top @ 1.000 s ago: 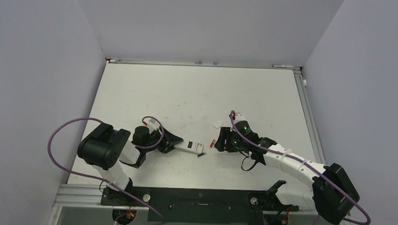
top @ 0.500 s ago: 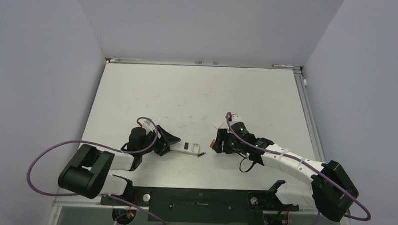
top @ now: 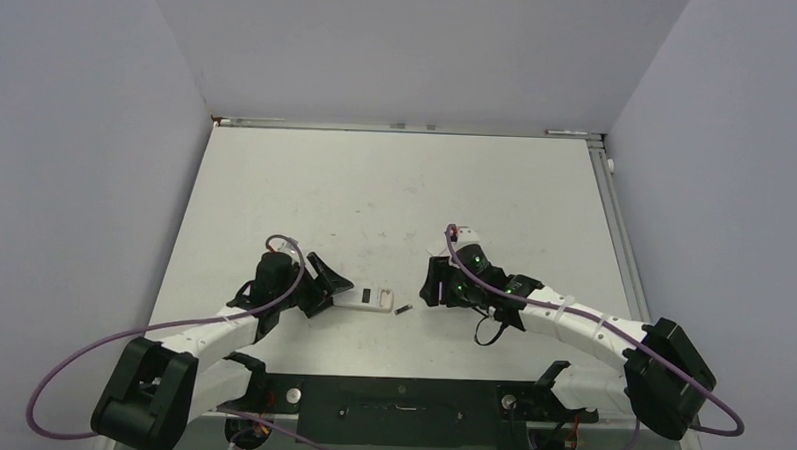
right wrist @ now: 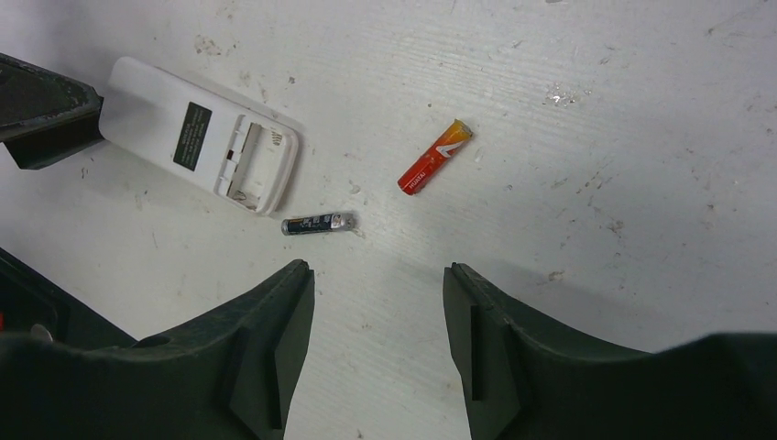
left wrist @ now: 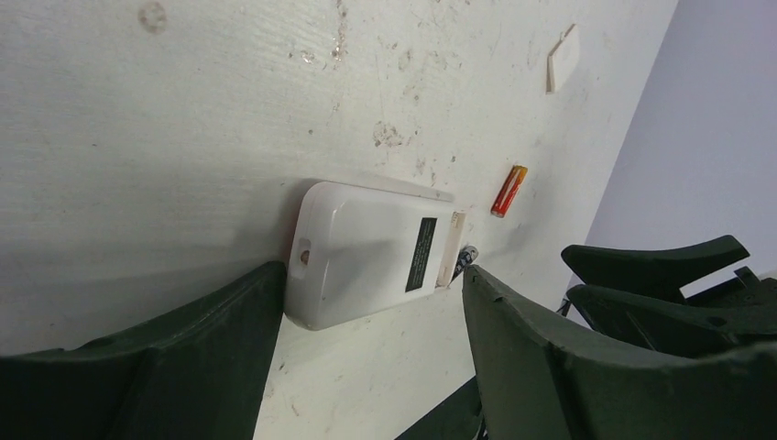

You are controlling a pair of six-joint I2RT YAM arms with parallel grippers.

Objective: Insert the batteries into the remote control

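Observation:
The remote control [top: 365,298] lies back up on the table, white with a dark label [left wrist: 422,254], its battery recess [right wrist: 257,159] uncovered. My left gripper [top: 329,294] is open around the remote's near end [left wrist: 374,272]; one finger [left wrist: 266,293] touches a corner and the other stands apart. A dark battery [right wrist: 318,223] lies just past the remote's open end [top: 403,309]. A reddish battery [right wrist: 435,158] lies further out [left wrist: 508,190]. My right gripper [right wrist: 377,270] hovers open above bare table near both batteries [top: 430,289], holding nothing.
A small white flat piece [left wrist: 563,57] lies on the table beyond the reddish battery. The tabletop [top: 396,185] is scuffed white, walled on three sides. The right gripper's fingers [left wrist: 660,266] stand a little way off from the remote's far end.
The left jaws have spread apart around the remote's end and the left arm has stretched out low. The remote has turned and slid a little left. The right gripper crept leftwards.

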